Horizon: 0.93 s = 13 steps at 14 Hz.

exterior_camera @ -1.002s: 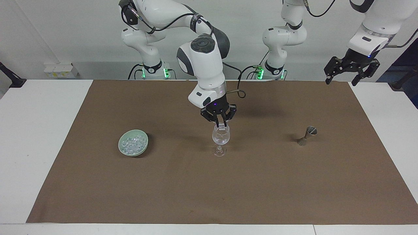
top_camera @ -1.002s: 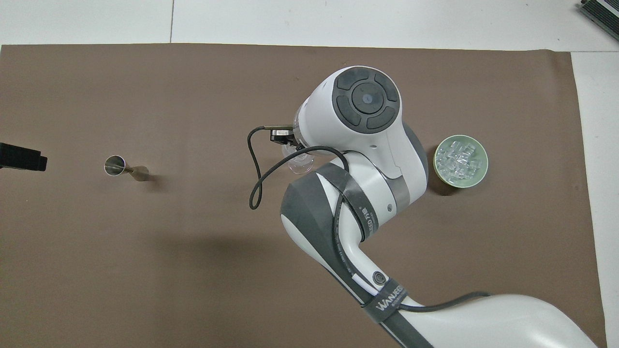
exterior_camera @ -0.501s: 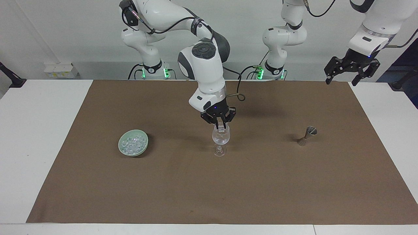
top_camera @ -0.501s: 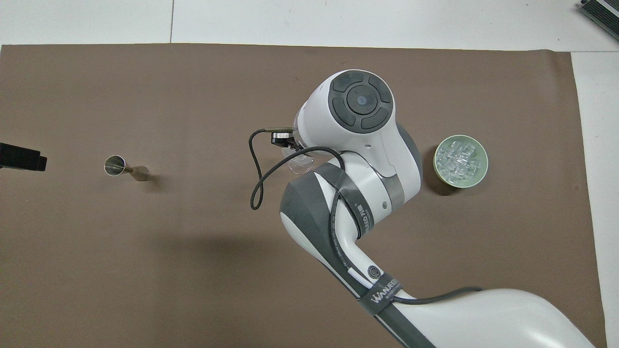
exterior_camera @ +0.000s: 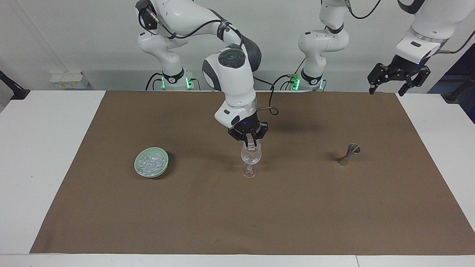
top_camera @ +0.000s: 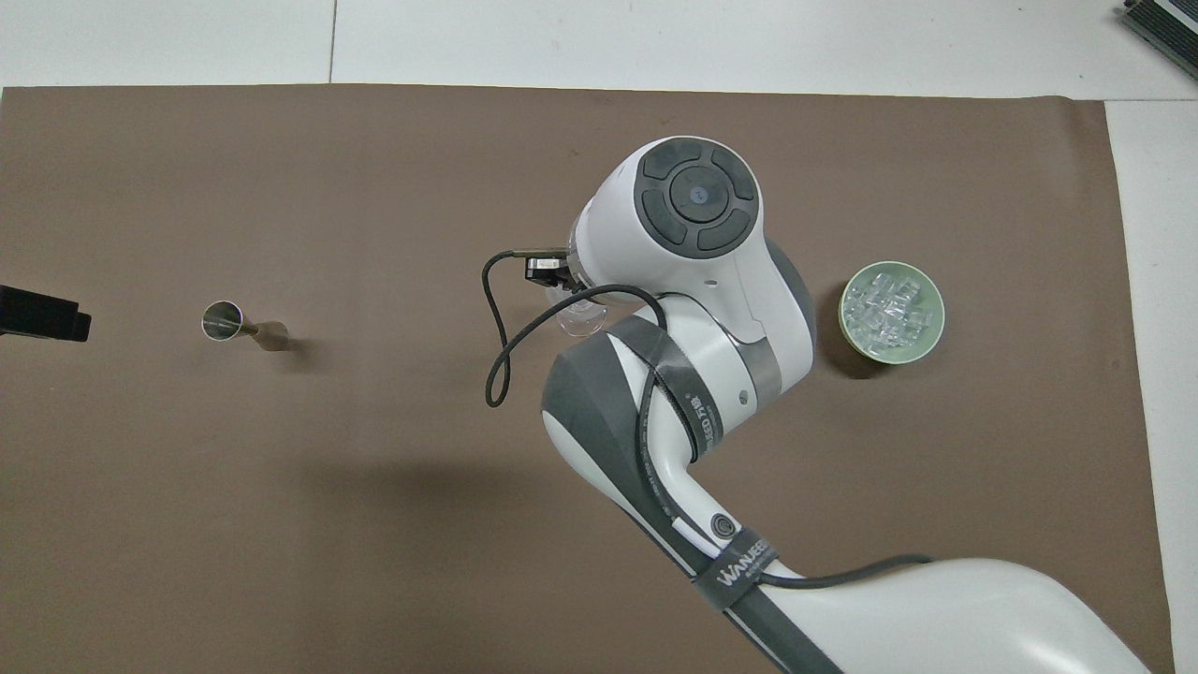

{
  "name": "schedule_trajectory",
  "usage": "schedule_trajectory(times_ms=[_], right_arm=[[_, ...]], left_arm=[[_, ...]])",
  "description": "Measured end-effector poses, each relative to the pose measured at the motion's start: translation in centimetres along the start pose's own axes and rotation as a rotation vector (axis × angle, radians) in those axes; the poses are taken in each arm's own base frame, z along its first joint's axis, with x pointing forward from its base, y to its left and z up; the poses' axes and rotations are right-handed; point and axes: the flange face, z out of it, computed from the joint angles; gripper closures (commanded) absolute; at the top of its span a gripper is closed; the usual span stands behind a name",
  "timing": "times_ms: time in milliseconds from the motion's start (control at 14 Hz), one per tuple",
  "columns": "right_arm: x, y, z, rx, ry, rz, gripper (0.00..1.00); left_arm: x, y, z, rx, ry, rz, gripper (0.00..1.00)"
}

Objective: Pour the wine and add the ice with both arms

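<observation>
While the left gripper [exterior_camera: 399, 79] waited spread-fingered over the brown mat [exterior_camera: 259, 207], the right gripper [exterior_camera: 248, 138] pinched an ice chunk [exterior_camera: 251, 145] over the wine glass [exterior_camera: 251, 157], the pale green bowl [exterior_camera: 151, 162] of ice [exterior_camera: 150, 163] beside it.

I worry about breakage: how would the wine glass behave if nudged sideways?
The wine glass stands tall on a thin stem and small foot, so it would likely tip rather than slide. Its clear thin bowl looks fragile. The right pincer directly over its rim could knock it.
</observation>
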Motion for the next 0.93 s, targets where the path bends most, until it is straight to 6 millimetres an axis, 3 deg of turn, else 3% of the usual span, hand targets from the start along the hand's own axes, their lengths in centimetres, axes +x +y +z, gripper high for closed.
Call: schedule_trajectory(times_ms=[572, 715, 930], right_arm=[[0.0, -0.2, -0.6, 0.005, 0.008, -0.002, 0.63], [-0.4, -0.2, -2.4, 0.006, 0.016, -0.005, 0.53], [-1.1, 0.3, -6.0, -0.006, 0.019, -0.004, 0.53]], left_arm=[[0.0, 0.0, 0.0, 0.000, -0.001, 0.000, 0.00], [0.0, 0.0, 0.0, 0.000, -0.002, 0.000, 0.00], [0.0, 0.0, 0.0, 0.000, -0.002, 0.000, 0.00]])
